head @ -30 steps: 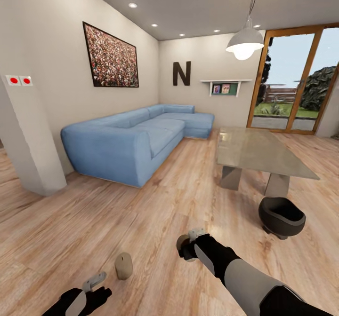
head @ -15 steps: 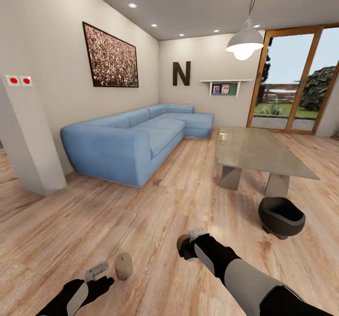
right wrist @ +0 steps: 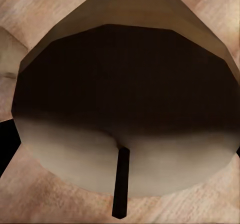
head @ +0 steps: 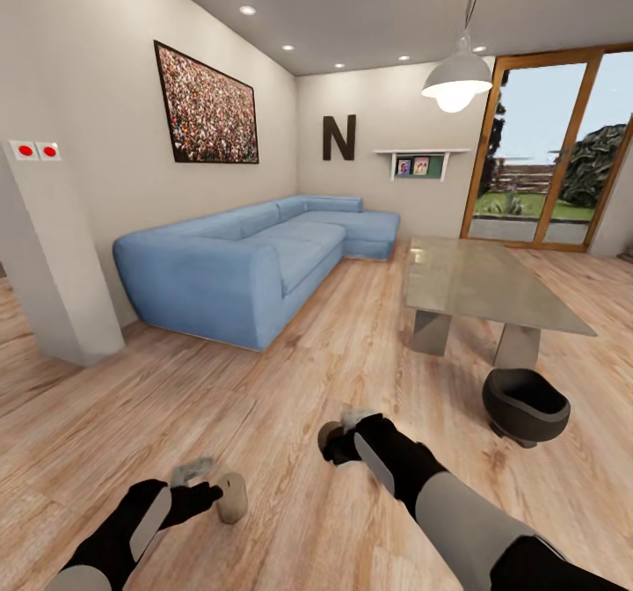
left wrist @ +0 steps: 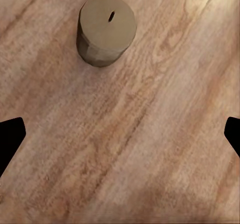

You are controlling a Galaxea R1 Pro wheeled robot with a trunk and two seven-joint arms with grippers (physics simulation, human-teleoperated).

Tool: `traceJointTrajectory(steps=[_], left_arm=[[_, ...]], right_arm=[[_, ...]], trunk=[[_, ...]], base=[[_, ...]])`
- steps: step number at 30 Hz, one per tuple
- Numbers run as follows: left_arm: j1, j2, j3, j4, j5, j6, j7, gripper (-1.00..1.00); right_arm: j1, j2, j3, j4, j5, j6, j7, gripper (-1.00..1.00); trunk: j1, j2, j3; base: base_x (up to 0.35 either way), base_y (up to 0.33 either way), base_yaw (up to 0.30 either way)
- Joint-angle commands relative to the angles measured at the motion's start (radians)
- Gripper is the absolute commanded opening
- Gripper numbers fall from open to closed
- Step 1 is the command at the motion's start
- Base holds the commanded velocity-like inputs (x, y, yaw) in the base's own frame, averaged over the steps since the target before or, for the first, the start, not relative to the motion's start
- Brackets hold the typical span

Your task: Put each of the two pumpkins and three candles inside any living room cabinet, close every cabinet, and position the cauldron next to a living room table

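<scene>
A tan candle (head: 233, 498) stands upright on the wood floor near my base. My left gripper (head: 205, 484) is right beside it, open; in the left wrist view the same candle (left wrist: 106, 30) sits ahead of the spread fingertips (left wrist: 10, 139) and nothing is between them. My right gripper (head: 341, 440) is shut on a second candle (head: 328, 436), held just above the floor; that candle (right wrist: 125, 99) and its dark wick show close up in the right wrist view. The black cauldron (head: 525, 406) stands on the floor by the near leg of the glass-topped table (head: 479, 285).
A blue corner sofa (head: 255, 257) runs along the left wall. A white pillar (head: 53, 283) stands at the left. Glass patio doors (head: 545, 178) are at the back right, and a pendant lamp (head: 457, 76) hangs over the table. Open wood floor lies between sofa and table.
My left arm has reached forward, bringing its gripper up beside the floor candle. My right gripper has shifted slightly left and away with its candle.
</scene>
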Motion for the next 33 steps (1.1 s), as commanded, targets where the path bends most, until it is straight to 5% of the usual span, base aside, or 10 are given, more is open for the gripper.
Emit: traceJointTrajectory(steps=[1, 7, 11, 19, 24, 30, 33], left_arm=[[0.000, 0.000, -0.007, -0.002, 0.004, 0.006, 0.002, 1.00], [-0.035, 0.000, -0.167, -0.003, -0.014, 0.015, -0.014, 1.00], [-0.059, 0.001, -0.201, -0.002, -0.040, 0.010, -0.075, 1.00], [-0.062, -0.001, -0.207, -0.009, -0.099, 0.000, -0.100, 1.00], [-0.062, -0.001, -0.227, 0.062, -0.109, -0.095, -0.100, 1.00], [-0.062, -0.004, -0.228, 0.124, -0.163, -0.131, -0.100, 1.00], [-0.063, -0.016, -0.229, 0.132, -0.190, -0.139, -0.099, 1.00]], right_arm=[[-0.001, -0.001, 0.005, -0.012, -0.009, 0.014, -0.009, -1.00], [-0.001, -0.001, -0.006, -0.111, -0.011, 0.115, -0.008, -1.00], [-0.001, -0.001, -0.054, -0.139, -0.010, 0.152, -0.007, -1.00], [0.000, -0.008, -0.061, -0.183, -0.010, 0.157, -0.008, -1.00], [0.001, -0.009, -0.062, -0.187, -0.010, 0.154, -0.009, -1.00], [0.001, -0.011, -0.064, -0.188, -0.010, 0.154, -0.011, -1.00], [0.001, -0.033, -0.065, -0.189, -0.009, 0.154, -0.011, -1.00]], trunk=[[0.000, 0.000, -0.001], [0.000, 0.000, -0.001], [0.000, 0.000, -0.001], [0.000, 0.000, -0.001], [0.000, 0.000, -0.001], [0.000, 0.000, -0.001], [0.000, 0.000, -0.001]], base=[[0.000, 0.000, 0.000], [0.000, 0.000, 0.000], [0.000, 0.000, 0.000], [0.000, 0.000, 0.000], [0.076, 0.158, 0.000], [0.150, 0.289, -0.103], [0.157, 0.301, -0.258]])
